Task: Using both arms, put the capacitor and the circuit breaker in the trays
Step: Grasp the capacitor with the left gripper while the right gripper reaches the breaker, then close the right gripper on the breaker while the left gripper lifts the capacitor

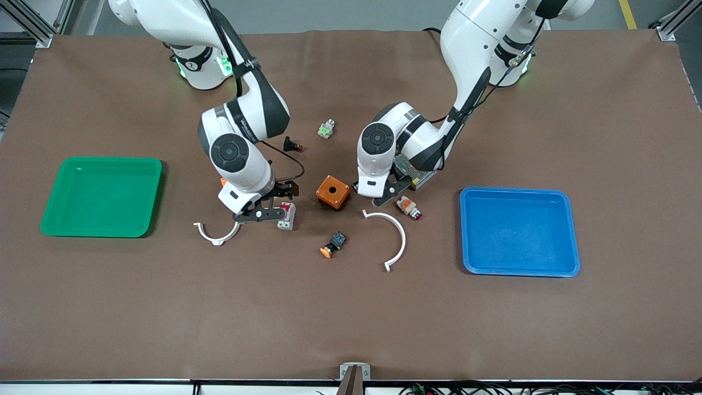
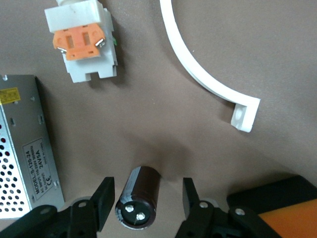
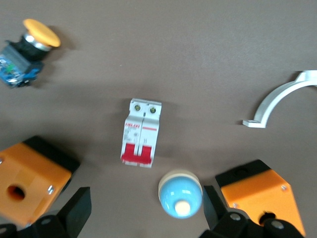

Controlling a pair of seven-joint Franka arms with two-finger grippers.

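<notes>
Brown bench point(image 1: 351, 318) carries all parts. Left tool point(image 2: 148, 203), at the foot of the left wrist view and just above centre in the front view, stands wide, fingers astride the small dark cylindrical capacitor point(image 2: 138, 197). Right tool point(image 3: 146, 208) stands wide over the white-grey rectangular circuit breaker with red levers point(image 3: 141, 133), lying at centre frame in the right wrist view.
</notes>
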